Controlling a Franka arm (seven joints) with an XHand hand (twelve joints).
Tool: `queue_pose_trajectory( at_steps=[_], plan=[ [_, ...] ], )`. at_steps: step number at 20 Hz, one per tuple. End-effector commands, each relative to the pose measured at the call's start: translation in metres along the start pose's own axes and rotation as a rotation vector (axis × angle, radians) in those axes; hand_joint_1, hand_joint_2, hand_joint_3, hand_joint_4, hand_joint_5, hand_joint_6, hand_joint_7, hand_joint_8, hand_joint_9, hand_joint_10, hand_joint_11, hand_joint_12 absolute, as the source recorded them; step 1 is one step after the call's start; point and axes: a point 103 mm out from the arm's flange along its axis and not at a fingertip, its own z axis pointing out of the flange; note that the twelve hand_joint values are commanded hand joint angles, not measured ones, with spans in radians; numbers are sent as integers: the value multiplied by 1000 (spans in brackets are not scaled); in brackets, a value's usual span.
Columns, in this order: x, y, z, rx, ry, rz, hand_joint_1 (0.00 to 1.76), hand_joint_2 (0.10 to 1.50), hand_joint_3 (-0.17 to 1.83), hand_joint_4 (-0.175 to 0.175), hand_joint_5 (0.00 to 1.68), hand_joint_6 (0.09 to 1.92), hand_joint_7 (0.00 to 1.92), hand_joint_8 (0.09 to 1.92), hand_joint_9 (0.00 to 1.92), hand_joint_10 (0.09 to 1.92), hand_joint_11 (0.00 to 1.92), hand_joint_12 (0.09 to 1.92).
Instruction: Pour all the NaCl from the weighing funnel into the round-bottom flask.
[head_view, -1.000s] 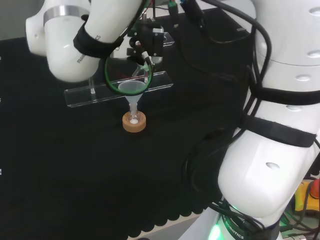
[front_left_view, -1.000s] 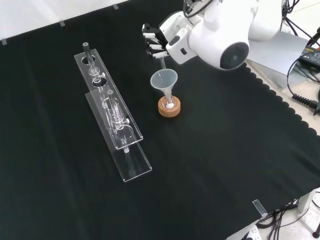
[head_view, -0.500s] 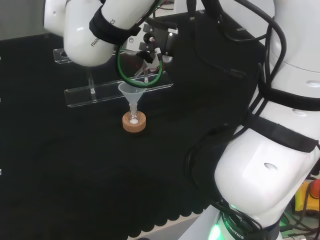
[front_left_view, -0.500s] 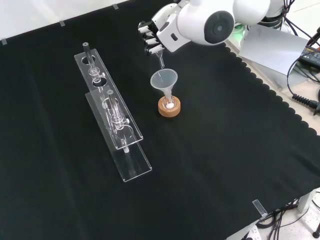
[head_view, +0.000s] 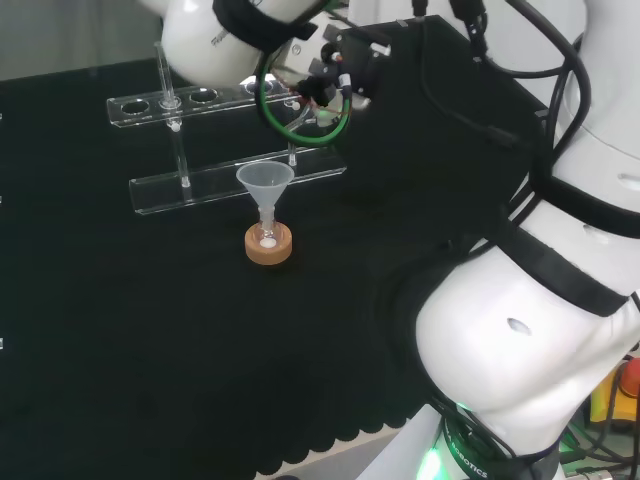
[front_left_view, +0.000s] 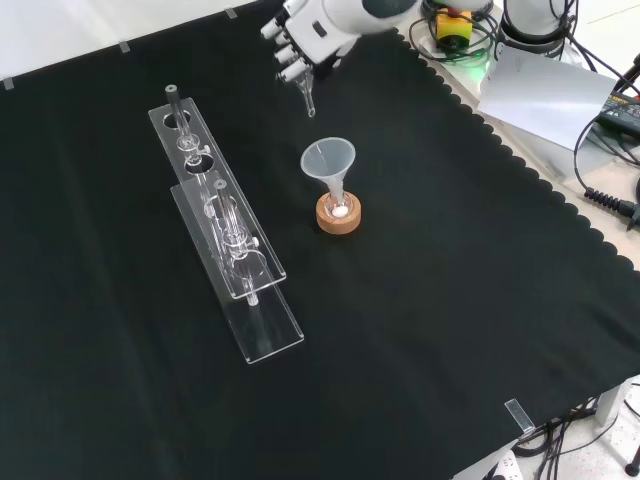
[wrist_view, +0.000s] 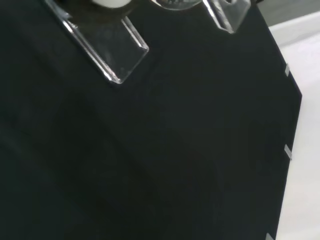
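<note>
**Hand holds the weighing funnel above the flask**

In the front view the hand (front_left_view: 305, 35) sits at the top edge, fingers curled round a small clear weighing funnel (front_left_view: 308, 98) whose narrow stem points down. It hangs in the air, up and to the left of the wide funnel (front_left_view: 329, 160), well clear of its rim.

That wide clear funnel stands upright in the neck of the flask (front_left_view: 339, 208), which rests in a cork ring (front_left_view: 339, 216) on the black cloth (front_left_view: 450, 300). A little white powder (front_left_view: 341, 211) lies in the flask's bottom.

Left of the flask in the front view stands a clear rack (front_left_view: 225, 230), long and narrow, with glass pieces in its holes. In the head view the rack (head_view: 235, 175) lies behind the funnel (head_view: 265, 182) and ring (head_view: 268, 246).
</note>
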Motion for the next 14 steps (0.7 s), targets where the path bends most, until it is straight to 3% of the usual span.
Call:
queue_pose_trajectory(
  at_steps=[1,14],
  plan=[
    [23,19,26,-21,70,-81,1249,1037,-12,60,1163,761,1188,651,1430,161,1141,810],
    [15,25,56,-32,171,-80,1249,1038,-12,59,1162,763,1187,652,1430,158,1141,809]
  ],
)
